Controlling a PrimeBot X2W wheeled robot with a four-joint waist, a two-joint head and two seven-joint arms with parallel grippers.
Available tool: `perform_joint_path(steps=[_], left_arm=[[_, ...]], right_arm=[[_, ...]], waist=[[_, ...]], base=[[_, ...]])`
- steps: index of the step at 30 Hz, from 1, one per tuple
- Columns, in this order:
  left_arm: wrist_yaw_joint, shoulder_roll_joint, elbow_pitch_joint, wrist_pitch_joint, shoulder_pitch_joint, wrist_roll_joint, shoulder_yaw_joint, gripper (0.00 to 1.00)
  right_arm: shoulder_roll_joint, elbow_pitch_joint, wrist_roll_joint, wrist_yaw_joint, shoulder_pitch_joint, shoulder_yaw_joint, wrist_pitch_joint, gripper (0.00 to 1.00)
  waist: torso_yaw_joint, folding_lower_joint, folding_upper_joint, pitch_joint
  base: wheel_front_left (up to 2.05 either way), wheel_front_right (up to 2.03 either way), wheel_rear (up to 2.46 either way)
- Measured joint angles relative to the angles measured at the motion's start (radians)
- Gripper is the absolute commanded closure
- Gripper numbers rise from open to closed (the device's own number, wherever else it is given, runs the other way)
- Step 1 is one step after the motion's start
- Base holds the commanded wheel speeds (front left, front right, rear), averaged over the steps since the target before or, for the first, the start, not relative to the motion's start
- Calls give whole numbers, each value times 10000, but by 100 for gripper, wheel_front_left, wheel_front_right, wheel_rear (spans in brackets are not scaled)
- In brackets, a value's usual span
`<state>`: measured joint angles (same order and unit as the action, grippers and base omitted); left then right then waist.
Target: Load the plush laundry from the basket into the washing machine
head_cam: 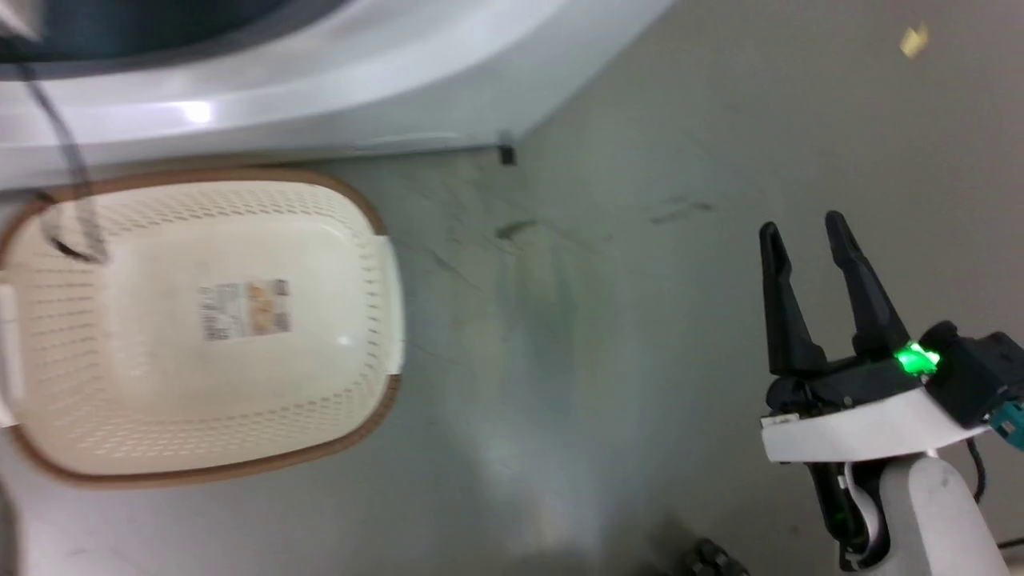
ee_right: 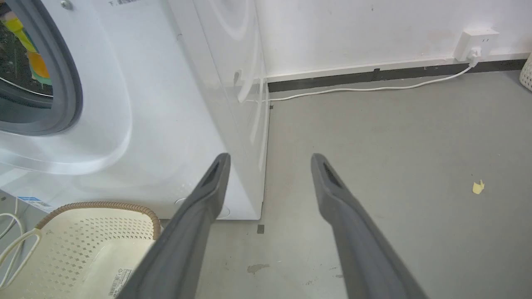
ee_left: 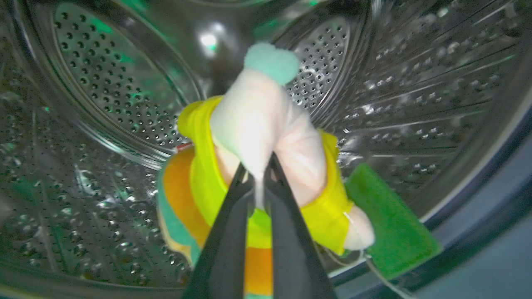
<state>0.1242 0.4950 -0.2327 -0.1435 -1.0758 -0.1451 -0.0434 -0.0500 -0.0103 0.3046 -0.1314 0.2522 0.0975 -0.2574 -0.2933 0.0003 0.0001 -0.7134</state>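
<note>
The left gripper (ee_left: 258,164) has its two long dark fingers pressed together on a fold of the pale pink head of the small stuffed toy (ee_left: 266,124), which has a yellow body and orange and green parts. The toy hangs inside the shiny perforated steel drum (ee_left: 104,83). In the left wrist view its mint-green tuft sits at 12 o'clock of the head, and its flat green tag (ee_left: 390,220) hangs at 4 o'clock, near the drum's lip.

The right gripper (head_cam: 802,226) has its fingers spread apart with nothing between them. It hovers over the grey floor (head_cam: 600,320), at 4 o'clock in the head view. A green light (head_cam: 916,358) glows on its wrist.

The large white front-loading washing machine (ee_right: 166,124) stands at 10 o'clock of the right gripper. Through its grey rubber ring (ee_right: 68,83), yellow and orange parts of the toy show inside.

The cream-white perforated plastic basket (head_cam: 352,240) with a brown rim sits on the floor just in front of the machine, at 9 o'clock in the head view. A barcode sticker (head_cam: 244,310) lies on its bottom. A dark cable (head_cam: 72,176) crosses its far left corner.

Obstructions near the right gripper:
- a white cable (ee_right: 365,88) along the wall base, running to a wall socket (ee_right: 476,43) at 1 o'clock;
- a yellow scrap (ee_right: 478,187) on the floor at 3 o'clock.
</note>
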Motion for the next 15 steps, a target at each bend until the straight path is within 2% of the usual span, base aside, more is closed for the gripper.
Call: perform_joint_path(steps=[1,4,5,6,10,15], left_arm=[[0,0,0,0,0,0,0,100],[19,579,-1118,-65,-1034,334,-364,100],[23,966,-1808,-25,-1518,757,-807,100],[23,966,-1808,-25,-1518,757,-807,100],[23,1223,-3528,-65,-2178,932,-1526,100],[23,1214,-4533,48,-2638,880,-2150,100]], right_arm=[[0,0,0,0,0,0,0,0],[2,0,155,0,87,130,0,0],[0,6,232,0,93,205,0,0],[0,6,232,0,93,205,0,0],[0,8,226,0,95,389,0,0],[0,10,192,0,131,391,0,0]], waist=[[0,0,0,0],[-347,0,0,-342],[-527,-1,0,-526],[-527,-1,0,-526],[-723,-1,-1,-819],[-609,-2,0,-809]], base=[[0,0,0],[0,0,0],[0,0,0],[0,0,0],[0,0,0],[0,0,0]])
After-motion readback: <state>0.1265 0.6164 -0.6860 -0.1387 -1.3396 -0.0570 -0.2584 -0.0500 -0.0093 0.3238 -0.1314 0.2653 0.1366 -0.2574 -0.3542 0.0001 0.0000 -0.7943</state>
